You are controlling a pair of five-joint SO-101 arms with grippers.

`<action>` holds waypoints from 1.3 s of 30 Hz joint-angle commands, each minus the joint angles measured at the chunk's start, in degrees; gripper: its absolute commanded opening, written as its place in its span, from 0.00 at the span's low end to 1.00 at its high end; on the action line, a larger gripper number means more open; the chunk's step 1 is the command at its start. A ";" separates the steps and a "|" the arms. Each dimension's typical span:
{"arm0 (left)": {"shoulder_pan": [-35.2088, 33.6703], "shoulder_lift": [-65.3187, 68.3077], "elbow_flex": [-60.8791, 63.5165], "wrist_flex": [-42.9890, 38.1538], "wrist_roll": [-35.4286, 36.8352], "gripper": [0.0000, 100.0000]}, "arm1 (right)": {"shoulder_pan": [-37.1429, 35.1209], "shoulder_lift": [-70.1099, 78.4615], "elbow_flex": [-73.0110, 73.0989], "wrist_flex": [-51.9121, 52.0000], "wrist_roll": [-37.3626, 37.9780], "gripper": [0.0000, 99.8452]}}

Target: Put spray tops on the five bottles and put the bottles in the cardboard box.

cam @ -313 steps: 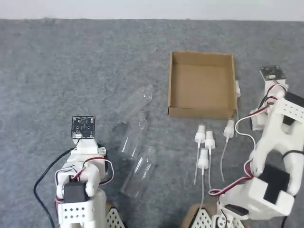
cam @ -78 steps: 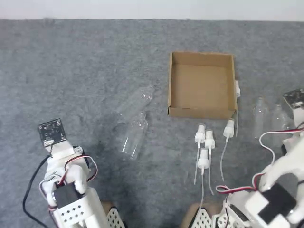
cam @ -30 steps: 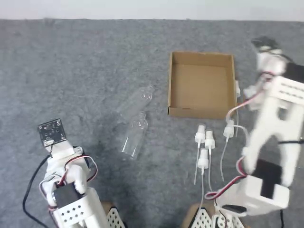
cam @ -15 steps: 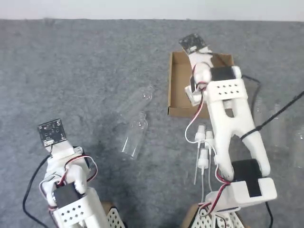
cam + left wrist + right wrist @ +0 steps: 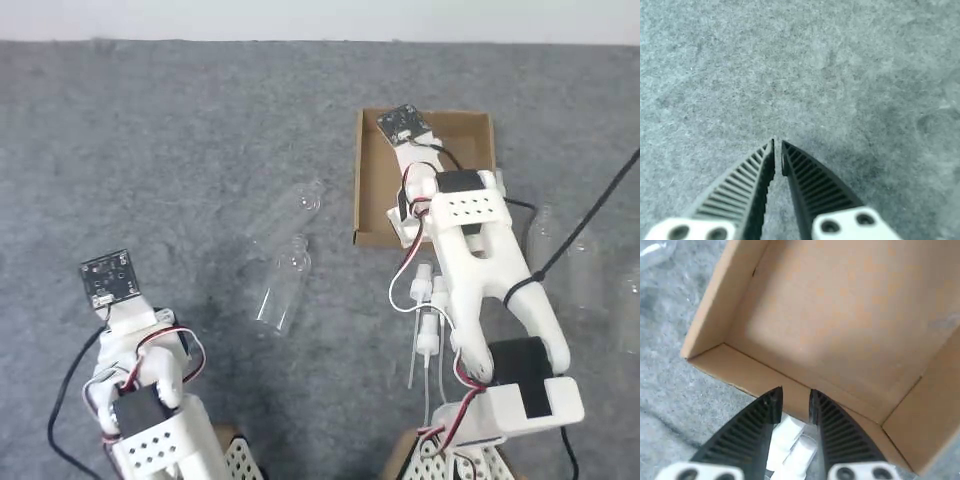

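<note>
Right claw (image 5: 794, 391) narrow, empty, over spray tops (image 5: 790, 440) by cardboard box (image 5: 740, 372) wall — descent may snag it. Left claw (image 5: 777, 143) closed.

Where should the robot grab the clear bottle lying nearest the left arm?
Probably across the middle of the bottle, coming down from above, jaws astride its width. It lies on its side on the mat, with its long rounded flanks exposed; the neck is slimmer.

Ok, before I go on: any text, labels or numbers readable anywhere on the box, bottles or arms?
Nothing readable.
On the cardboard box: plain walls, no print.
On the clear bottles: no labels visible.
On the left arm's circuit board and the right arm's circuit board: tiny marks, too small to read.
</note>
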 commanded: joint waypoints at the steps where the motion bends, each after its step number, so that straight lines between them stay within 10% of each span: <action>1: -0.26 -0.88 -0.40 0.18 -0.26 0.02 | -1.45 -1.27 0.09 0.92 -0.18 0.06; 39: -0.26 -0.88 -0.40 0.18 -0.26 0.02 | -5.14 -3.12 -9.67 6.37 2.20 0.06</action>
